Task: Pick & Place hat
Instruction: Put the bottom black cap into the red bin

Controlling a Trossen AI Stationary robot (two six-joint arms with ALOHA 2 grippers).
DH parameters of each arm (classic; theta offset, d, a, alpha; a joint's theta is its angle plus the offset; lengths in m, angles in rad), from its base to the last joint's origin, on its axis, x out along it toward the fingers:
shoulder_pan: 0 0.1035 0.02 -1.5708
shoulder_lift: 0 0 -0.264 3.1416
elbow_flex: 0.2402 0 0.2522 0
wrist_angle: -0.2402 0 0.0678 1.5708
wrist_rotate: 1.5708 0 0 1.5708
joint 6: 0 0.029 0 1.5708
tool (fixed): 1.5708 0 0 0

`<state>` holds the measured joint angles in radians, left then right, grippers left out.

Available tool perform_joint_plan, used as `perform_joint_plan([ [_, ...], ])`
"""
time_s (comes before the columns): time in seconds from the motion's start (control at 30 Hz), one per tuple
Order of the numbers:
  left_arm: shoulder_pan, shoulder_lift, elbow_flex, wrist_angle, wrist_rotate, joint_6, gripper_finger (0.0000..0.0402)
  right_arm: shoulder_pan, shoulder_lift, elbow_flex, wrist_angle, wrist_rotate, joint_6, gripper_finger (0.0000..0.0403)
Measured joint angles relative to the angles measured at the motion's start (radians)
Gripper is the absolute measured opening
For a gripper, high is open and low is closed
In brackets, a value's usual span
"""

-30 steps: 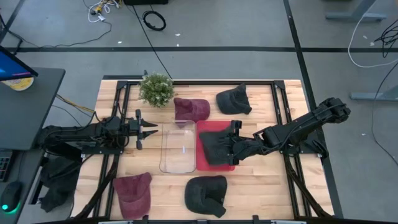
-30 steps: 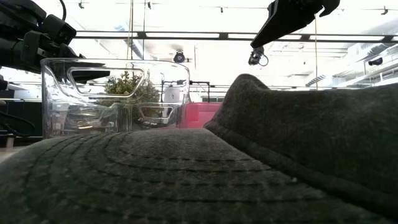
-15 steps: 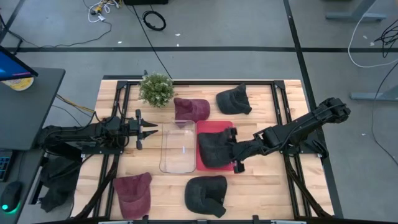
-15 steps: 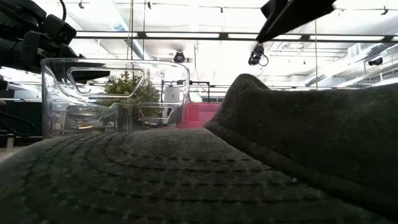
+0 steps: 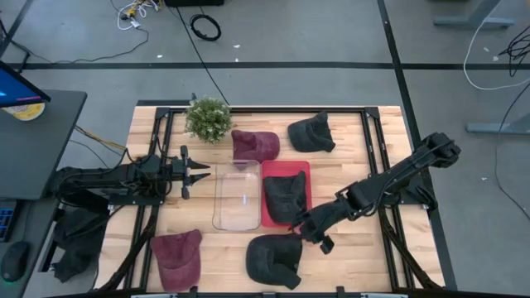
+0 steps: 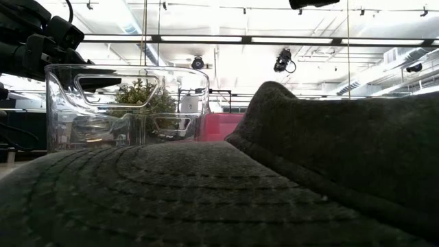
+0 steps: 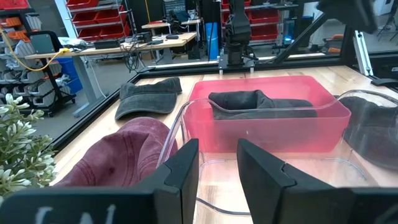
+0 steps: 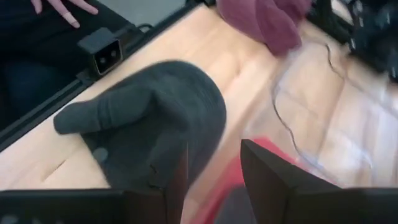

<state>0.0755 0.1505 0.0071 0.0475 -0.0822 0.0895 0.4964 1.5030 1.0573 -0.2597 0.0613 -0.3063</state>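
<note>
Dark hat (image 5: 284, 197) lies lengthwise along the red tray (image 5: 304, 169); right claw (image 5: 313, 235) spread, empty.

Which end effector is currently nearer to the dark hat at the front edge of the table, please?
The right end effector hovers just beside the dark hat. The left end effector waits farther off, beyond the clear bin.

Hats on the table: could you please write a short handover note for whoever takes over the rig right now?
Right end effector: open, empty, above the near table edge beside the dark hat lying there.
Left end effector: open, waiting beside the clear bin.
Done: one dark hat lies in the red bin.
Left on the table: two maroon hats, one dark hat at the far side, plus the near dark one.
</note>
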Motion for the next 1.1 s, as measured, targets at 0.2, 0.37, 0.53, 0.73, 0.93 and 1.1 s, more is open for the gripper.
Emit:
perform_joint_plan([
  [0.2,0.0,0.0,0.0,0.0,0.0,0.0,0.0115,0.034,0.101,0.04,0.039,0.001,-0.051,0.015],
  [0.37,0.0,0.0,0.0,0.0,0.0,0.0,0.0115,0.057,0.212,0.124,0.031,0.001,-0.085,0.015],
  [0.53,0.0,0.0,0.0,0.0,0.0,0.0,0.0115,0.074,0.305,0.213,-0.02,0.001,-0.121,0.015],
  [0.73,0.0,0.0,0.0,0.0,0.0,0.0,0.0115,0.075,0.38,0.237,-0.031,0.001,-0.141,0.015],
  [0.93,0.0,0.0,0.0,0.0,0.0,0.0,0.0115,0.08,0.429,0.238,-0.004,0.036,-0.181,0.015],
  [1.1,0.0,0.0,0.0,0.0,0.0,0.0,0.0115,0.084,0.478,0.238,0.074,0.037,-0.203,0.015],
])
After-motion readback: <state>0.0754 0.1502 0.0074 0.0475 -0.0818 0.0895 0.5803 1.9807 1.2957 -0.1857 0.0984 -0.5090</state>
